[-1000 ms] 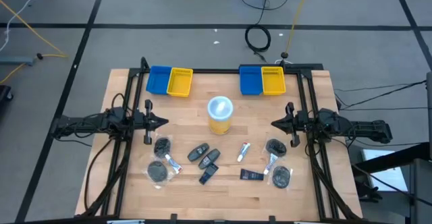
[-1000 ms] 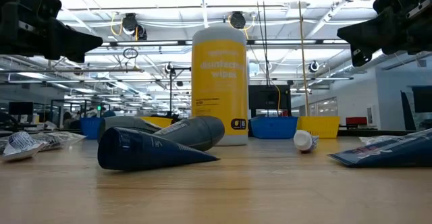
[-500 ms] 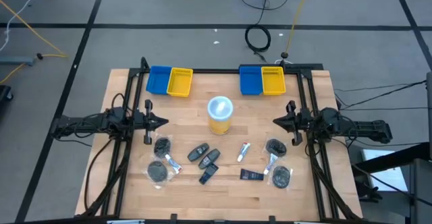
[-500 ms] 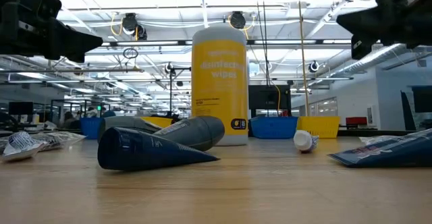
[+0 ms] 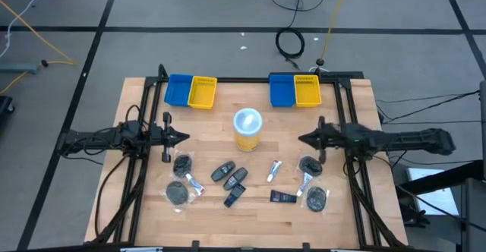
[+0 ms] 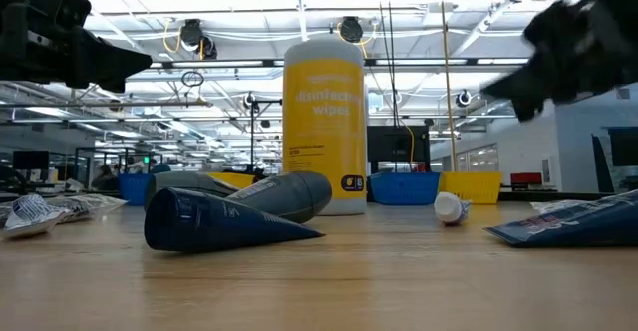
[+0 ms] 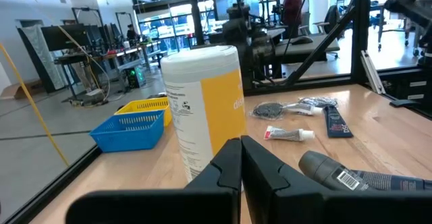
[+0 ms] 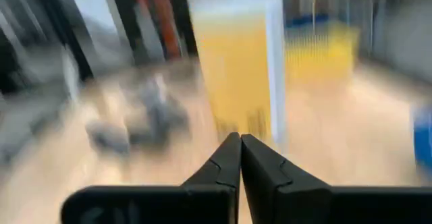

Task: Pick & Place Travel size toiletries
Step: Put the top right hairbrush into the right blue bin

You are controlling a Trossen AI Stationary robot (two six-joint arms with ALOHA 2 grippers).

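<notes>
The travel size toiletries lie loose on the near half of the wooden table: dark wrapped discs (image 5: 182,163) (image 5: 309,165), small dark bottles (image 5: 222,171), white tubes (image 5: 273,171) and a dark flat packet (image 5: 283,197). My left gripper (image 5: 185,137) hangs shut and level over the table's left side, above the discs there. My right gripper (image 5: 301,139) is shut with nothing in it and reaches in from the right, above the right-hand disc. Its tips (image 8: 240,137) point toward the yellow canister (image 8: 236,69).
A yellow wipes canister with a white lid (image 5: 247,127) stands upright mid-table between the two grippers. Two pairs of blue and yellow bins (image 5: 190,91) (image 5: 295,89) sit along the far edge. Black frame rails (image 5: 144,168) run along both sides of the table.
My right gripper has moved toward the table's left, closer to the yellow canister, sinking a little and tipping slightly downward. It has stayed shut, and no toiletry has moved.
</notes>
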